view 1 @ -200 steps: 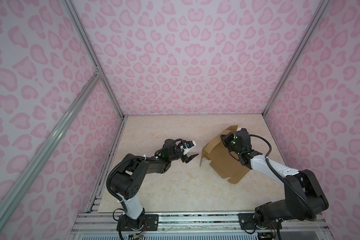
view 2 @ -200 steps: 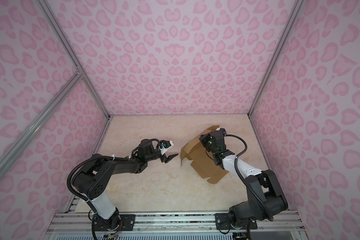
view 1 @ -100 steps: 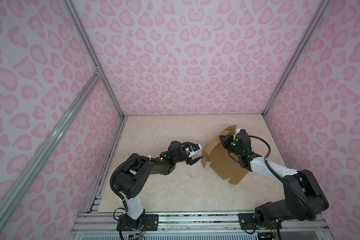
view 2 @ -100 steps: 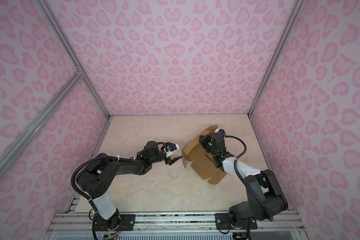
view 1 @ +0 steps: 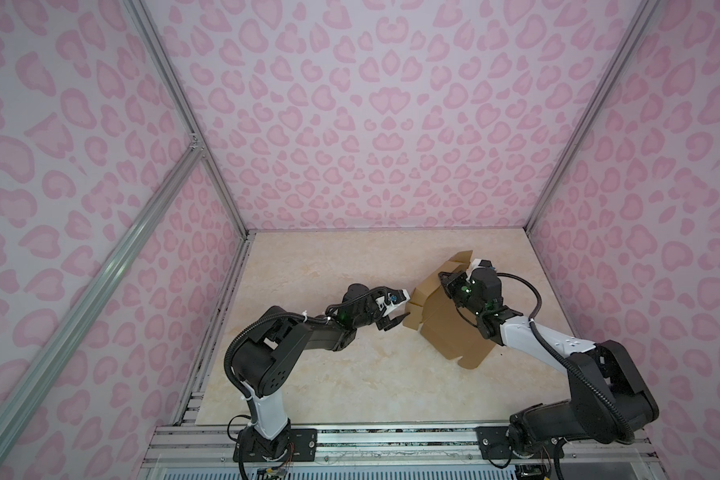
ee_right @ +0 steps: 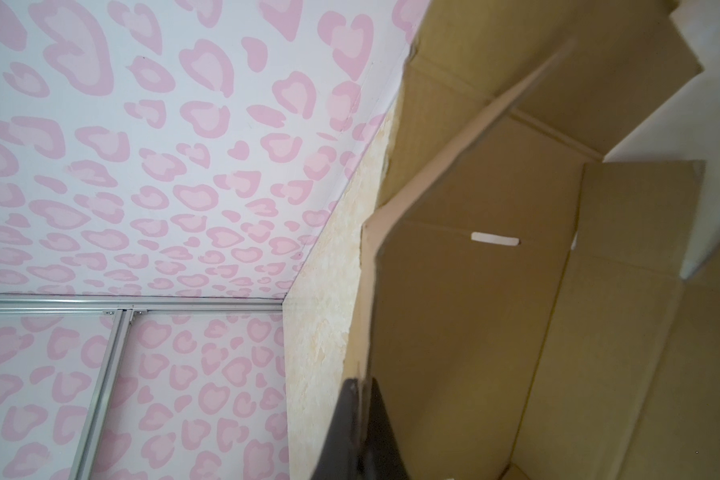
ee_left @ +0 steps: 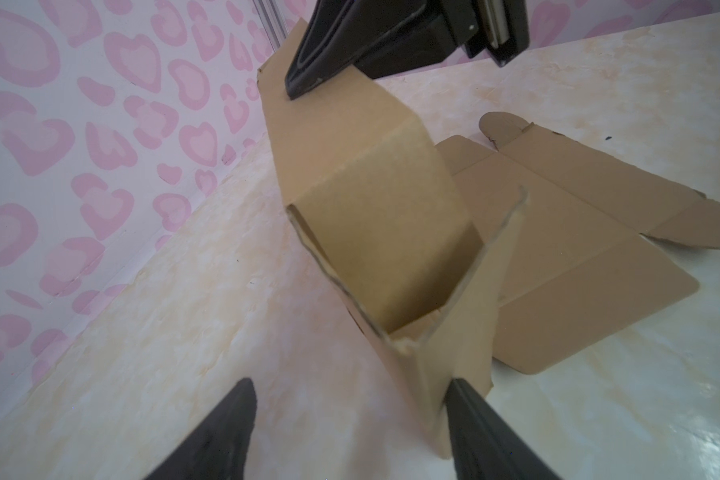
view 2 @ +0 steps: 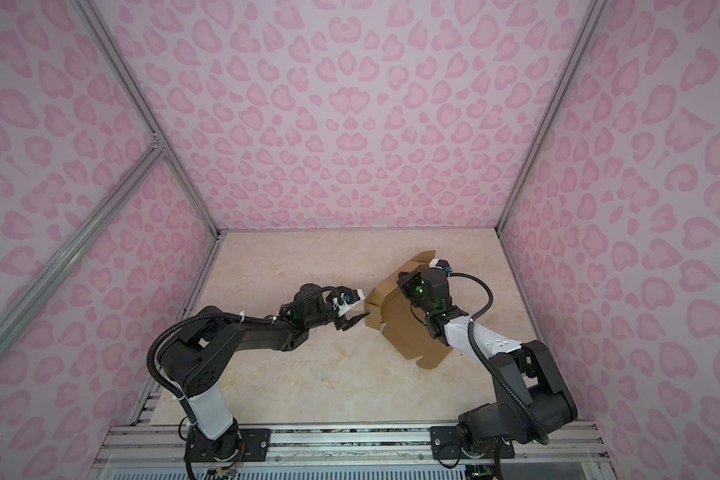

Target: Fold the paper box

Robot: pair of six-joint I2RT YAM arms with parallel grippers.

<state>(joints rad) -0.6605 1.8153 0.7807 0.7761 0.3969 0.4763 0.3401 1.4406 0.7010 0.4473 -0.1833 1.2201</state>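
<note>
The paper box (view 1: 449,332) (view 2: 408,332) is a brown cardboard sheet lying right of the table's middle, with its left and far flaps raised. My right gripper (view 1: 470,268) (view 2: 427,266) is shut on the upper edge of a raised flap; in the right wrist view the cardboard edge sits pinched in the gripper (ee_right: 360,386). My left gripper (view 1: 404,309) (view 2: 361,307) is open at the box's left flap. In the left wrist view the flap's (ee_left: 383,224) lower corner stands between the spread jaws of the gripper (ee_left: 350,386), against one finger (ee_left: 470,407).
The beige marbled table (view 1: 308,266) is walled by pink heart-patterned panels on three sides, with aluminium posts (view 1: 225,199) at the corners. A metal rail (view 1: 391,436) carrying both arm bases runs along the front edge. The box lies clear of the right wall.
My left gripper has moved right across the table until its open jaws reach the box's left flap, and they have narrowed slightly. The right gripper keeps its hold on the raised flap.
</note>
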